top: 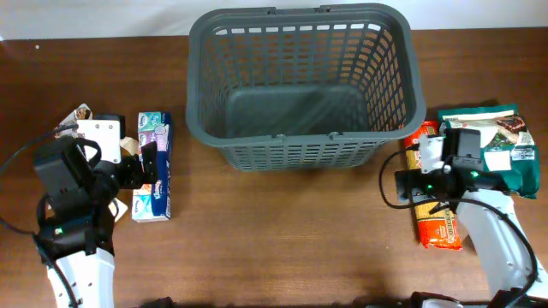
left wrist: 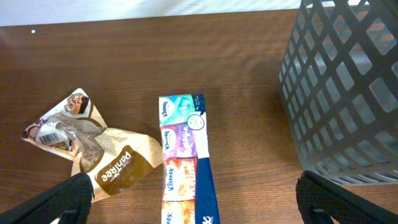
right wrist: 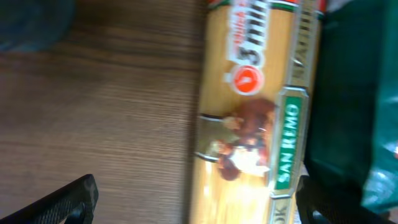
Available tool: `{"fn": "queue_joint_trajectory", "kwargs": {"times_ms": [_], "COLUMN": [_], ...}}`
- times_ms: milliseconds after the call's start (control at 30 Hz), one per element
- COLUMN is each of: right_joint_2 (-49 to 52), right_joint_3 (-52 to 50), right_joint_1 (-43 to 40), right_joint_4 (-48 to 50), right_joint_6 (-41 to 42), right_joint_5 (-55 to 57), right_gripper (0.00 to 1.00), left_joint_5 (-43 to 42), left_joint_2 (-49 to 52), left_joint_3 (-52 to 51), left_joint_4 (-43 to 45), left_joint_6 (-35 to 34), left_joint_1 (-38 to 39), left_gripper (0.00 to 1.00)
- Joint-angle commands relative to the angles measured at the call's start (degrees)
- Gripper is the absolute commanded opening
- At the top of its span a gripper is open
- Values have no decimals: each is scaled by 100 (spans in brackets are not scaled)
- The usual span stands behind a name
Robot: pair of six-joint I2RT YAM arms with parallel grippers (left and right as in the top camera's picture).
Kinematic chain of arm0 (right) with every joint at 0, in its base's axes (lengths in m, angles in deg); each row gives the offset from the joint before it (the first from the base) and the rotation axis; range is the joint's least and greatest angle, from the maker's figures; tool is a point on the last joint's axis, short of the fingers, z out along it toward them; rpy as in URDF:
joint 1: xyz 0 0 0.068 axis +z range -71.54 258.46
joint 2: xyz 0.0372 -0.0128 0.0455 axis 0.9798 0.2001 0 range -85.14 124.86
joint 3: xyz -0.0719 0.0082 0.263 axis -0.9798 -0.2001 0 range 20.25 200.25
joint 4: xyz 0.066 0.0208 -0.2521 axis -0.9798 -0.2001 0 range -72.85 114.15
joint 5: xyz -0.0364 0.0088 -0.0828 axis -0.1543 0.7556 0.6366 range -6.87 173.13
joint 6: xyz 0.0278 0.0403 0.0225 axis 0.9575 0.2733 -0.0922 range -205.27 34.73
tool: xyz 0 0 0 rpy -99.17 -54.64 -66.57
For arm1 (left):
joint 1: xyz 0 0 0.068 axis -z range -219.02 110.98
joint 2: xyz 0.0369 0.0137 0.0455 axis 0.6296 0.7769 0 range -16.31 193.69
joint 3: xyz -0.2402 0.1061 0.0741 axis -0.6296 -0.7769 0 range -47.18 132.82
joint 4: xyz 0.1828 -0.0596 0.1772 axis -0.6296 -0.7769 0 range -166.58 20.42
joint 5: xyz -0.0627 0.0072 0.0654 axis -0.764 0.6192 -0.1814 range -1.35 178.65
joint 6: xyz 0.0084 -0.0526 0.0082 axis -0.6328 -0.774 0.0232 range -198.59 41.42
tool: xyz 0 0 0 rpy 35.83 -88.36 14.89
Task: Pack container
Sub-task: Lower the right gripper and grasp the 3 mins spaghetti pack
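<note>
Closest in are my own fingers (left wrist: 59,202), dark shapes at the bottom corners of each wrist view. My left tool (left wrist: 194,190) stands wide with nothing between its jaws, above the tissues (left wrist: 183,149). My right tool (right wrist: 196,190) is just as wide and holds nothing, above the pasta (right wrist: 255,124).

The basket (top: 300,156) stands upright at the middle of the far edge of the surface (top: 282,244), its bare base showing. A green bag (top: 507,150) lies at the right edge. The pasta packet is just beside it on the inner side, running lengthwise toward the near edge. The tissues, a long multi-pack, lie near the left edge, well apart from the basket. A crumpled brown bag (left wrist: 102,162) lies beside them, closer to the left edge.
</note>
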Motion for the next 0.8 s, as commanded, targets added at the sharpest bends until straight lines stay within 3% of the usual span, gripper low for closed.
{"fn": "queue_joint_trajectory", "kwargs": {"times_ms": [0, 233, 767], "right_joint_2": [15, 55, 905], "right_joint_3": [-59, -59, -63], "right_joint_1": [-507, -1268, -1266], "right_joint_4": [61, 146, 472], "right_joint_6": [50, 24, -236], "right_joint_5": [-179, -437, -693], "right_gripper": [99, 99, 99], "left_joint_5": [59, 68, 197], "left_joint_2": [20, 20, 20], "left_joint_3": [0, 0, 0], "left_joint_4": [-11, -9, -7], "left_joint_6": [-13, -13, -13], "left_joint_1": [-35, -35, -35], "left_gripper": [99, 99, 99]}}
